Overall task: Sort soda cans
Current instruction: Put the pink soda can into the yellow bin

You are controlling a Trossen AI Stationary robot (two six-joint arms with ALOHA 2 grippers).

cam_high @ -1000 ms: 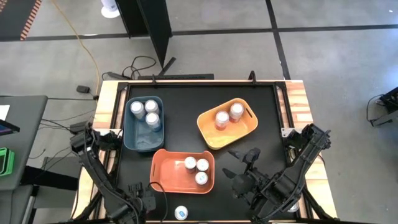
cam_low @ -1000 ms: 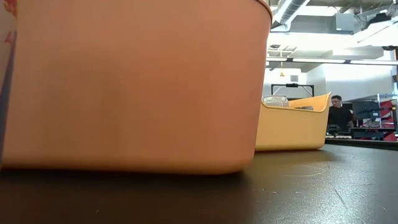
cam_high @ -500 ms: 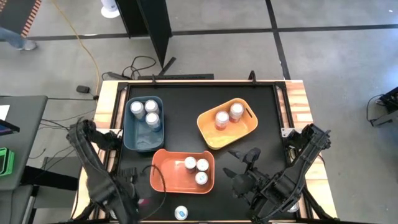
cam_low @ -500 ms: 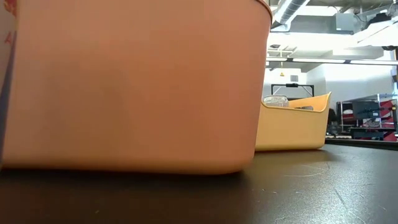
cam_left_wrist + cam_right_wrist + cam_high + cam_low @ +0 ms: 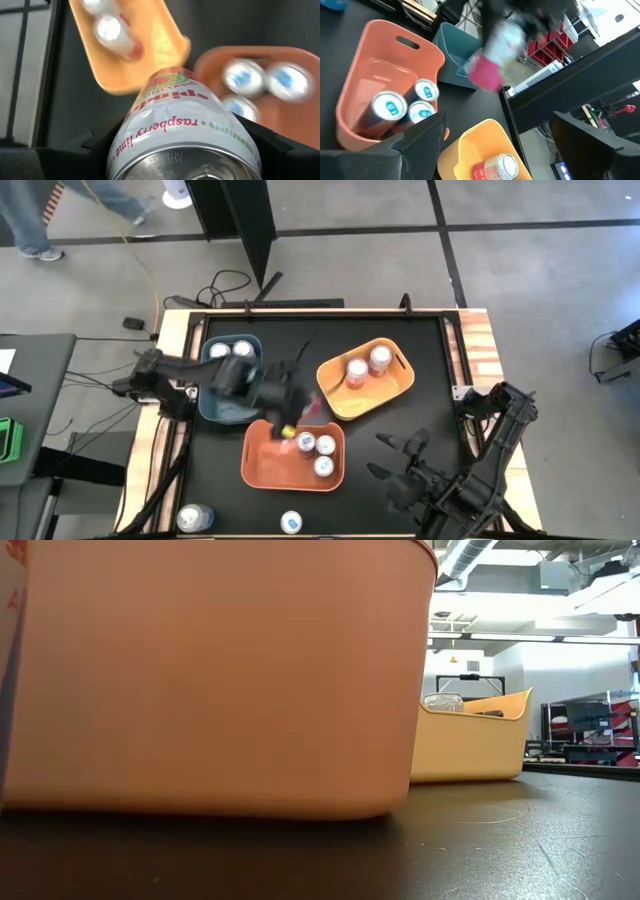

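Starting at the left edge of the bench (image 5: pixel 400 330): one soda can (image 5: pixel 195 518) stands near the near-left corner, another can (image 5: pixel 291 523) right at the near edge. The blue bin (image 5: pixel 215 405) sits along the left side with cans inside it. My left pincer (image 5: pixel 290 415) is out over the middle, between the blue bin and the yellow bin (image 5: pixel 340 395), just above the far rim of the orange bin (image 5: pixel 265 465). It's clamped on a raspberry lime can (image 5: pixel 180 130), pink and white, the fingers hugging both sides of it. Below, the orange bin holds three blue-labelled cans (image 5: pixel 318 452). The yellow bin, toward the far right, carries two pink cans (image 5: pixel 367 365). Over at the near-right corner, my right pincer (image 5: pixel 395 458) hangs above bare bench, jaws spread wide, nothing in them.
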